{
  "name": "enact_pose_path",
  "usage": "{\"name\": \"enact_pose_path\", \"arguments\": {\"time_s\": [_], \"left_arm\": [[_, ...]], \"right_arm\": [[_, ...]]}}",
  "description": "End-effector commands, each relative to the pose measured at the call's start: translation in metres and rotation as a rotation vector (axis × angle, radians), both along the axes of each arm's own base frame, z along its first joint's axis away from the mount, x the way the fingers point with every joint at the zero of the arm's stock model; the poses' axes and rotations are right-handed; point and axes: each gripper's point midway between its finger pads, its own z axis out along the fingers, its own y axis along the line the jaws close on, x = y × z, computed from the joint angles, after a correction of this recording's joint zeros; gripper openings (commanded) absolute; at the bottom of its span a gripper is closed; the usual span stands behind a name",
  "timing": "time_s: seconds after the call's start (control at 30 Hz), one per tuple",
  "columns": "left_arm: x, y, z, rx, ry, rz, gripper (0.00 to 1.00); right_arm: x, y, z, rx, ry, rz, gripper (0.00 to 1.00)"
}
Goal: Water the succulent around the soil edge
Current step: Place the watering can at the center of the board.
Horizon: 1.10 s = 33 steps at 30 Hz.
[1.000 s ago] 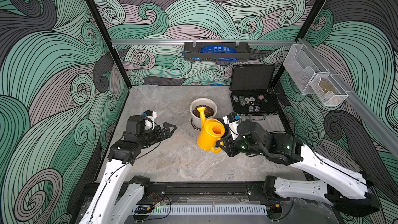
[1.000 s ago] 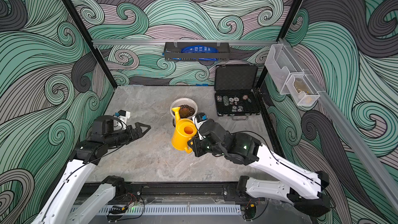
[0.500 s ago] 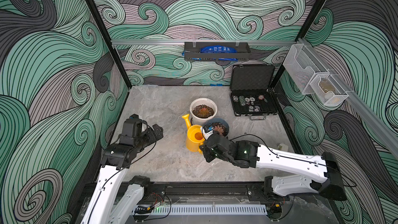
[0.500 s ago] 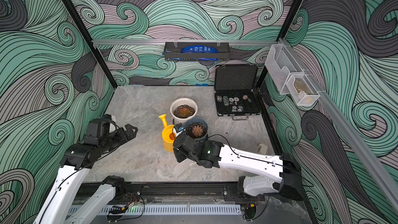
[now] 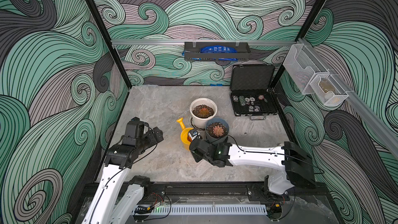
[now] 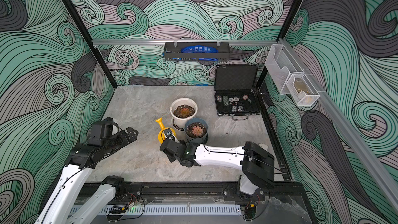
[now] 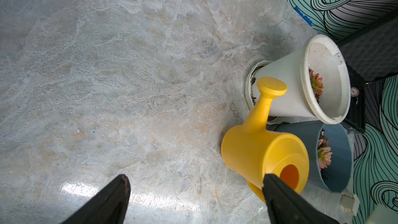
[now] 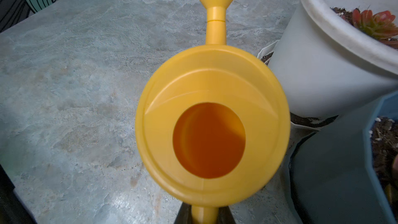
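The succulent (image 5: 217,130) (image 6: 196,130), a pale pink rosette, sits in a blue-grey pot (image 5: 224,123) at mid-table. The soil edge (image 5: 210,127) (image 6: 189,131) is a dark ring inside the rim. A yellow watering can (image 5: 185,135) (image 6: 161,134) (image 7: 258,151) (image 8: 212,126) stands upright just left of that pot, its spout pointing towards the back left. My right gripper (image 5: 192,140) (image 8: 203,214) is shut on the can's handle. My left gripper (image 5: 158,135) (image 6: 131,133) (image 7: 195,178) is open over bare table, left of the can.
A taller white pot (image 5: 203,104) with a red-green rosette stands right behind the can and the blue-grey pot. An open black case (image 5: 251,104) of chips lies at the back right. A black basket (image 5: 216,53) and clear bins (image 5: 312,82) hang on the walls.
My right arm has stretched out low and carried the can left and down, from over the blue-grey pot to beside it. My left arm has pulled back to the left.
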Motion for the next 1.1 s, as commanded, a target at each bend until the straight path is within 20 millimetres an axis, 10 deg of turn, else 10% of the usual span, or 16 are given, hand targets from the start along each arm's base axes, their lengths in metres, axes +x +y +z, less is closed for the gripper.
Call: {"name": "enact_pose_path", "arguments": {"time_s": [0.0,0.9,1.07], "left_arm": [[0.004,-0.007,0.002,-0.020,-0.021,-0.031,0.99],[0.007,-0.031,0.009,-0.103,-0.049,-0.148,0.99],[0.007,-0.045,0.016,-0.162,-0.071,-0.212,0.99]], "right_arm": [[0.012,0.015,0.014,0.060,-0.075,-0.006,0.07],[0.026,0.008,-0.011,0.080,0.047,-0.025,0.35],[0.025,0.005,-0.001,0.113,0.028,-0.022,0.61]]}}
